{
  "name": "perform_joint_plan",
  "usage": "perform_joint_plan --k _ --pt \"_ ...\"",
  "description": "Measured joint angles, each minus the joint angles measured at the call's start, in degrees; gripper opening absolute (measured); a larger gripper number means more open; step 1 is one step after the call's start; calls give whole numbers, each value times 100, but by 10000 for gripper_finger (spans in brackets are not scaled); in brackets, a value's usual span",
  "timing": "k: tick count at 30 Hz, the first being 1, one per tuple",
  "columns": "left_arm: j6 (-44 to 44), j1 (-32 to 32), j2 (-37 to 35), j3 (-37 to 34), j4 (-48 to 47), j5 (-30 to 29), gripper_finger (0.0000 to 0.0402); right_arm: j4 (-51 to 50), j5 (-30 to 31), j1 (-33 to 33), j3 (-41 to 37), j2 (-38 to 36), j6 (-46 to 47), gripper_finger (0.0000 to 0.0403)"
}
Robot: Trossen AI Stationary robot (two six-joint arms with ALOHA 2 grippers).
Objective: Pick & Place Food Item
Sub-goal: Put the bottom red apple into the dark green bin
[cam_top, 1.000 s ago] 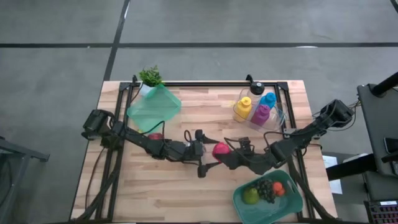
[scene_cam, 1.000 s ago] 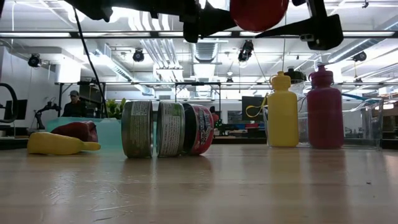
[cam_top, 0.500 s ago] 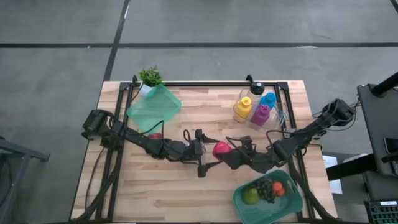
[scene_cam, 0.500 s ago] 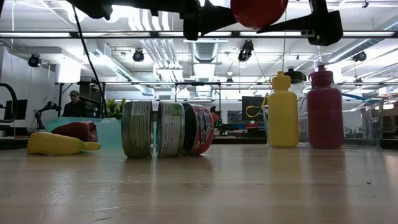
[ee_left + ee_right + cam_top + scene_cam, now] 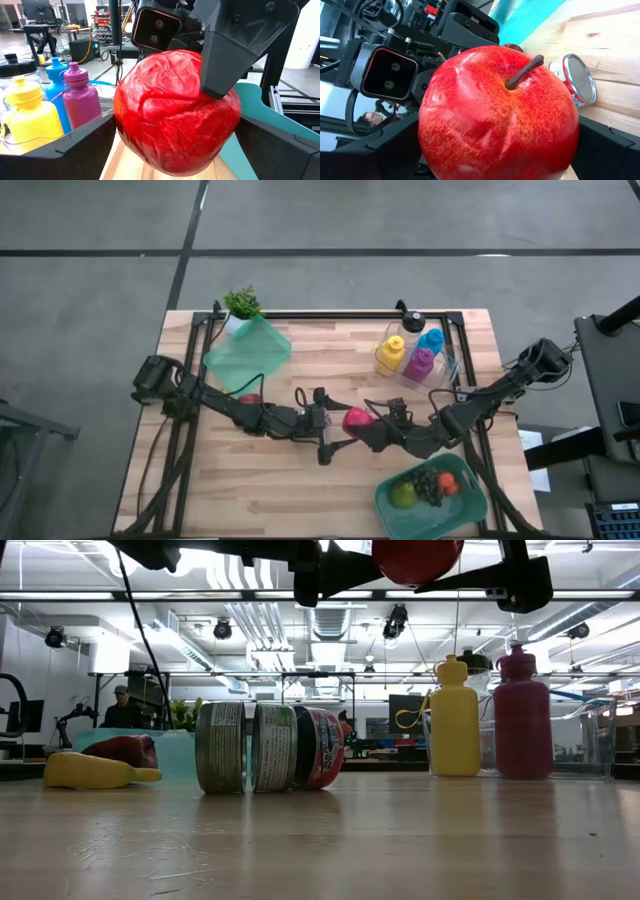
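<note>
Above the wooden tabletop (image 5: 300,480), the left pincer (image 5: 338,432) and right pincer (image 5: 372,420) both clamped the glossy red apple (image 5: 355,419); a mistimed release could drop it short of the teal bowl (image 5: 385,505).

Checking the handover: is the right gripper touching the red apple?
Touching. In the left wrist view, a finger of the right gripper presses against the red apple, with no gap visible between them.

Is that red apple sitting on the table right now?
No, in the low view the red apple hangs high above the wooden table, level with the arms.
</note>
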Motion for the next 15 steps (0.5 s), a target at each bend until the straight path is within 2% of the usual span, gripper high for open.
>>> perform_joint_plan --k 15 --pt "-1 0 0 -7 -47 19 400 4 7 0 0 0 15 400"
